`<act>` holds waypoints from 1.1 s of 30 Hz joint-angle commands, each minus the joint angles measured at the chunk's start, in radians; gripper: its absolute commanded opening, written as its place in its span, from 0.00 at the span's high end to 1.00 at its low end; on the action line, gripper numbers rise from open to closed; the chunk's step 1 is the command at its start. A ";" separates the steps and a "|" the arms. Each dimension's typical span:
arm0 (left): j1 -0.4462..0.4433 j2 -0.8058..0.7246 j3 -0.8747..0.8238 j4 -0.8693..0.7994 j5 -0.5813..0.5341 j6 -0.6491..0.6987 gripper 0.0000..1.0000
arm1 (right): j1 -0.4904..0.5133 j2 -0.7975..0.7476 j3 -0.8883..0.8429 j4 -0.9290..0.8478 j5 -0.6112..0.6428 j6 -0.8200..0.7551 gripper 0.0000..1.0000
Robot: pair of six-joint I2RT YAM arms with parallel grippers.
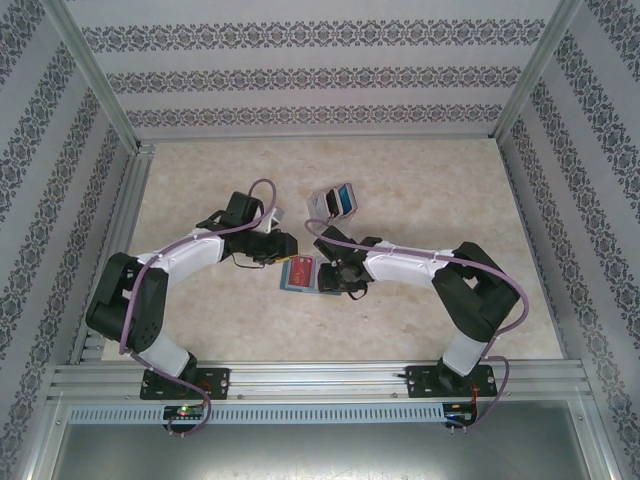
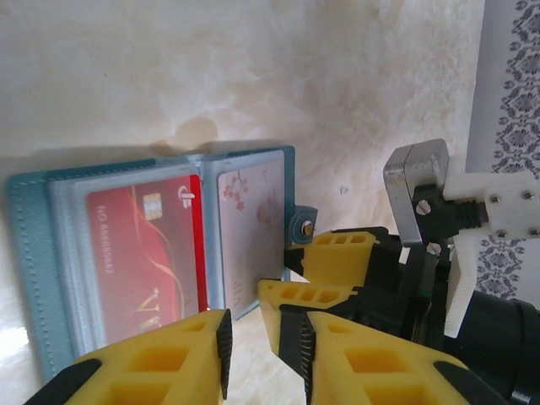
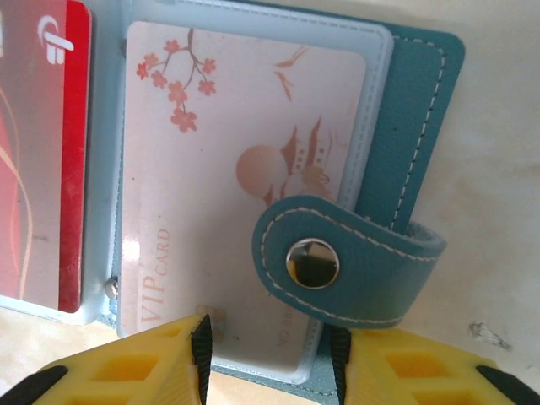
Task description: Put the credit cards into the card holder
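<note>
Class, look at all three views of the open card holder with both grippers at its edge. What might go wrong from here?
The right gripper straddles the card holder at its edge; closing may pinch the pocket and tug out the pale VIP card. The snap strap lies folded over that card and might snag a finger. The left gripper sits very near the right one, so they might collide.

Both arms fold inward from their bases, elbows out, with the left claw (image 1: 272, 247) and right claw (image 1: 338, 275) close together, the right just beside the left's tips. Both stand with jaws partly apart, the left's gap narrower.
</note>
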 commanded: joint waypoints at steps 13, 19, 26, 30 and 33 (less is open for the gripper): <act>-0.064 0.163 0.007 0.024 -0.023 -0.020 0.78 | -0.022 -0.017 -0.020 0.073 -0.021 0.014 0.55; -0.063 0.175 -0.015 0.038 -0.023 -0.022 0.78 | -0.022 -0.012 -0.016 0.102 -0.047 0.022 0.56; -0.063 0.195 -0.022 0.052 -0.020 -0.028 0.78 | -0.020 -0.028 0.009 0.090 -0.050 0.009 0.56; -0.064 0.193 -0.017 0.046 -0.020 -0.023 0.78 | -0.013 -0.038 0.030 0.077 -0.050 0.004 0.56; -0.063 0.192 -0.015 0.045 -0.023 -0.023 0.78 | -0.009 -0.054 0.046 0.058 -0.044 -0.003 0.56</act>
